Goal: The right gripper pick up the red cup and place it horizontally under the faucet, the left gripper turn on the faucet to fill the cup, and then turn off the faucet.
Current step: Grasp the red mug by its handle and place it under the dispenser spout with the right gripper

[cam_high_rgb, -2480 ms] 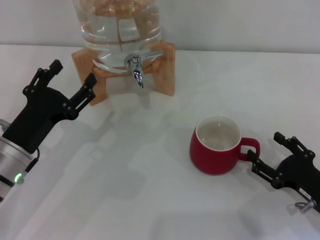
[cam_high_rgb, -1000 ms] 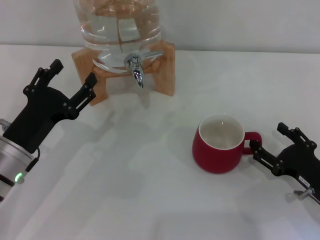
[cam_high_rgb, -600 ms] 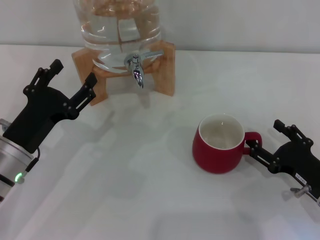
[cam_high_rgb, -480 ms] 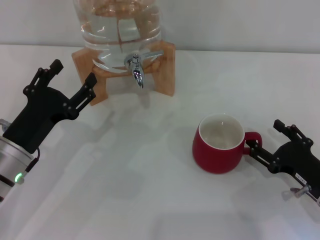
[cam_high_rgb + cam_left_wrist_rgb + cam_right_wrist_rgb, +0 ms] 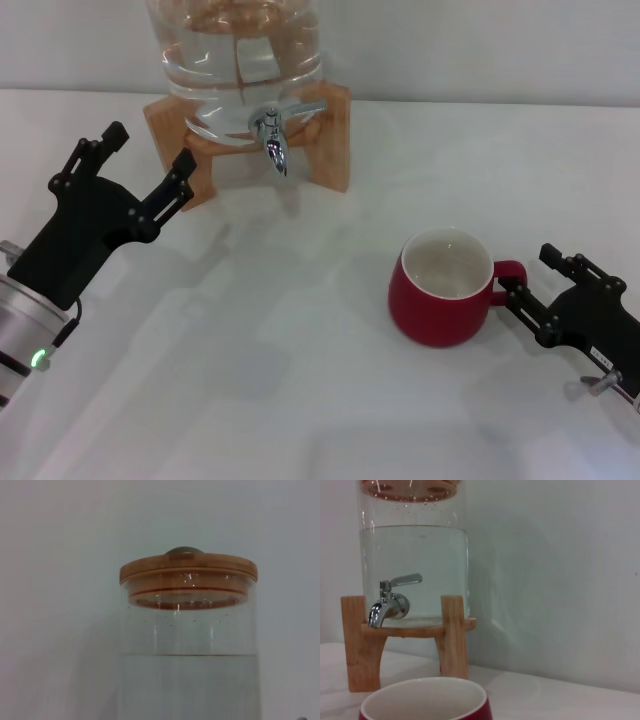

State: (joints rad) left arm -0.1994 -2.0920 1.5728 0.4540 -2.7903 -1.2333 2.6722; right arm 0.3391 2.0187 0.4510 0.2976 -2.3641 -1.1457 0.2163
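Note:
The red cup (image 5: pixel 440 300) stands upright on the white table at the right, its handle (image 5: pixel 509 273) pointing right. My right gripper (image 5: pixel 530 274) is open with its fingers on either side of the handle, low on the table. The right wrist view shows the cup's rim (image 5: pixel 426 698) close below, with the faucet (image 5: pixel 390 602) beyond it. The chrome faucet (image 5: pixel 272 134) sticks out of the glass jar (image 5: pixel 240 60) at the back, its lever level. My left gripper (image 5: pixel 150 148) is open and empty, left of the wooden stand (image 5: pixel 332 140).
The jar holds water and has a wooden lid (image 5: pixel 188 571). The stand's legs (image 5: pixel 453 635) flank the faucet. The white tabletop (image 5: pixel 300 330) stretches between the stand and the cup. A pale wall rises behind.
The cup has slid slightly to the right. My right gripper has shifted a little so its fingers sit around the handle. The left arm has barely moved.

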